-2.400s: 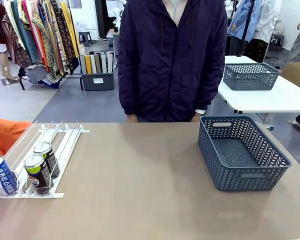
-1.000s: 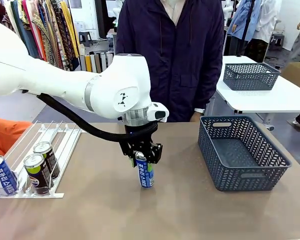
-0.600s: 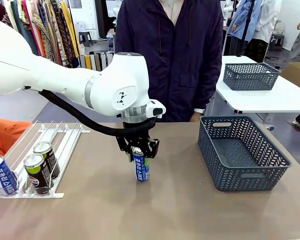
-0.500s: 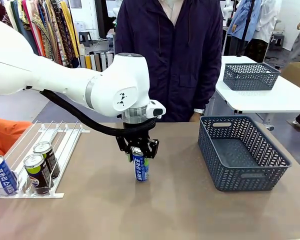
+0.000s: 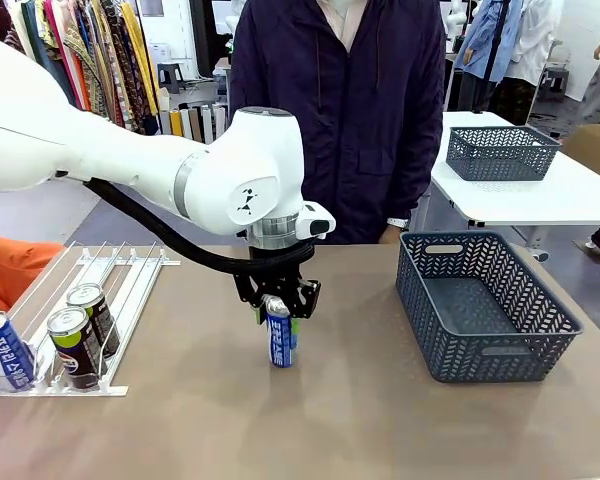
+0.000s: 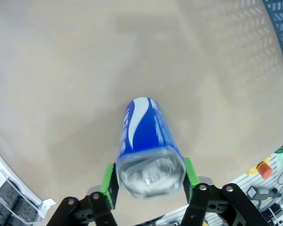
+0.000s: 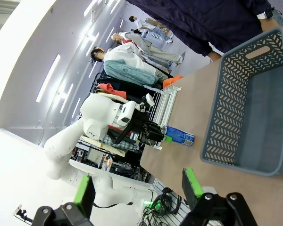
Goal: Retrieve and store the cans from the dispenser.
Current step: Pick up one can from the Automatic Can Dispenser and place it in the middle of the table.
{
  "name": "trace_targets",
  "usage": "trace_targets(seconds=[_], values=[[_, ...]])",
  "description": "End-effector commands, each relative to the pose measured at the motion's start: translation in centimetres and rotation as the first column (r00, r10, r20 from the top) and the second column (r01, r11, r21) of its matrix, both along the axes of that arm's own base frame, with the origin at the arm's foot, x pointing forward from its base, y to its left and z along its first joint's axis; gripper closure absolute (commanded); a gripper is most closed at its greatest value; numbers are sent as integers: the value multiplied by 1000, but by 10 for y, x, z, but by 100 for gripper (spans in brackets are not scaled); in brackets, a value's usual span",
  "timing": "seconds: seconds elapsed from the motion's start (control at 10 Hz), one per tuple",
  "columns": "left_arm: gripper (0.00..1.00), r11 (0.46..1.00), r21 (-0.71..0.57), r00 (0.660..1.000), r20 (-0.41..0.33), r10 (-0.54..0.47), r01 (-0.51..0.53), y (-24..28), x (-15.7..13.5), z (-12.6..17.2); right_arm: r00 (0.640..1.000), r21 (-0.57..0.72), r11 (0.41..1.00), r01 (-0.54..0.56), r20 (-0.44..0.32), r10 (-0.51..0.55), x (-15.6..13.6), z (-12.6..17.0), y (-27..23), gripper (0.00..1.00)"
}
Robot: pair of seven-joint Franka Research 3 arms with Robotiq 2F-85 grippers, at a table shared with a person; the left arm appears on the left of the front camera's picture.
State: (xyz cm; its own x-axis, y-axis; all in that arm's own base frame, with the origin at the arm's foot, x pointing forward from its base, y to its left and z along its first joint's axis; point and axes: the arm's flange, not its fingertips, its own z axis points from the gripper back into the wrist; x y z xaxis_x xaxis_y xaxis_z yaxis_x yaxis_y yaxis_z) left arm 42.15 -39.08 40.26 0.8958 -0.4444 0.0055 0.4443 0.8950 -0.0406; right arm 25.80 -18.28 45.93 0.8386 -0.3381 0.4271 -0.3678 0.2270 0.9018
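A blue-and-white can stands upright on the table's middle, and in the left wrist view this can sits between the green pads. My left gripper reaches down over its silver top, pads close on both sides; whether they still press it is unclear. The white dispenser lies at the left with one blue can and two dark cans at its near end. My right gripper hangs open, holding nothing, off to the side of the grey basket.
The dark grey lattice basket stands at the right of the table with nothing in it. A person stands at the far edge, hands low behind the table. Another basket rests on a white table behind.
The left arm came in with the blue can, then shifted it slightly left and back. The can now stands on the table; the cans in the dispenser have not moved.
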Motion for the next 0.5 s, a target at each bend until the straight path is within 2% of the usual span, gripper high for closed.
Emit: trace_targets(seconds=[0.0, 0.2, 0.4], values=[[0, 1000, 5, 997, 74, 24, -24, 3, -7, 21, 1000, 24, 1000, 11, 18, -11, 3, 5, 1, 0], [0, 998, -53, 992, 120, 44, -38, 21, -23, 61, 1000, 24, 1000, 11, 18, -11, 3, 5, 1, 0], [0, 994, -105, 998, 50, 42, -36, 72, -49, 128, 1000, 24, 1000, 11, 18, -11, 3, 5, 1, 0]])
